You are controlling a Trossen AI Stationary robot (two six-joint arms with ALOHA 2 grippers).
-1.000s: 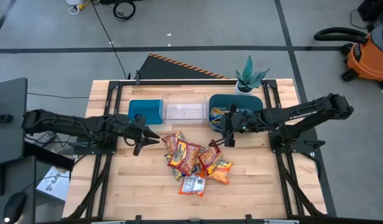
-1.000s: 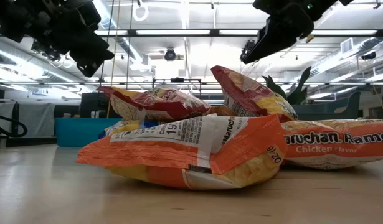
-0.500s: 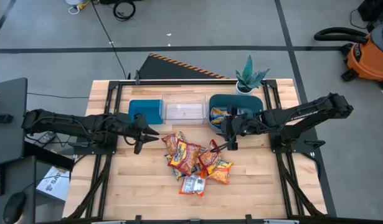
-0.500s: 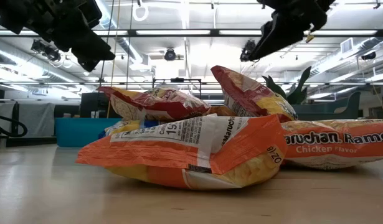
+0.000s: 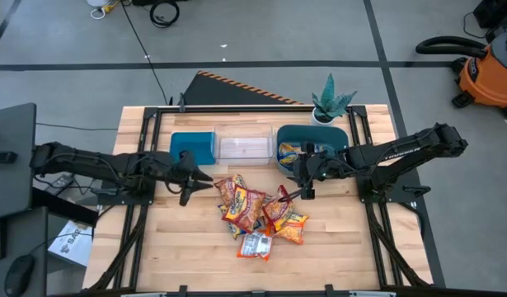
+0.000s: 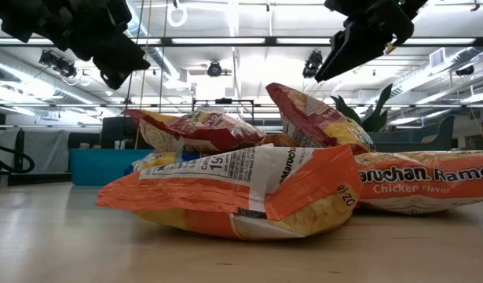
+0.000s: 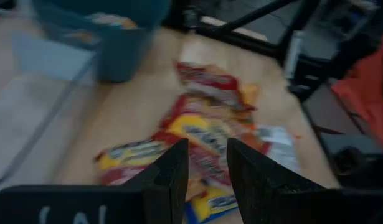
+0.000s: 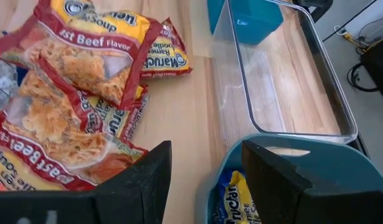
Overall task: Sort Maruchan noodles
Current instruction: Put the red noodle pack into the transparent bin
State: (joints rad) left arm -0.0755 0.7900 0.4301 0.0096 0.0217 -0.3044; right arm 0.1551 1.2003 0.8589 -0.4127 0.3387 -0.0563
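At the table's (image 5: pixel 154 247) nine o'clock side the left tool (image 5: pixel 202 179) hovers with a narrow gap between its fingers and nothing in it, pointing at the heap. The noodle packets (image 5: pixel 257 210) lie piled at the centre, with at least one yellow-and-blue packet already in the round teal bin (image 5: pixel 312 132) at one o'clock. The right tool (image 5: pixel 298 180), at three o'clock of the heap, is about half open and empty; it should probably drop onto a single top packet's edge, so neighbours are not dragged along.
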